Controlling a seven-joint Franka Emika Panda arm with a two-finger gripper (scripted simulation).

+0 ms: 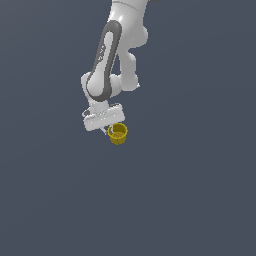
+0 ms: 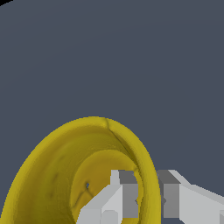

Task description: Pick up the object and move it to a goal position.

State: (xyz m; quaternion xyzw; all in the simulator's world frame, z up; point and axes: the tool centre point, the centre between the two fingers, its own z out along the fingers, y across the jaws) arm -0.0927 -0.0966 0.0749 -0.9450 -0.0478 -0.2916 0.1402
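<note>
The object is a small yellow cup [image 1: 119,135] with a thick rim, seen just below the white gripper hand in the exterior view. My gripper [image 1: 113,130] reaches down onto the side of the cup's rim that faces the hand. In the wrist view the cup [image 2: 52,175] fills the lower part, mouth towards the camera. One finger [image 2: 124,194] is inside the cup and the other finger [image 2: 177,194] is outside, so my gripper [image 2: 149,194] is shut on the cup's wall. Whether the cup rests on the surface or hangs above it cannot be told.
A plain dark grey-blue surface [image 1: 200,200] lies all around the cup. The white and grey arm [image 1: 107,55] comes down from the top of the exterior view. No goal marker shows in either view.
</note>
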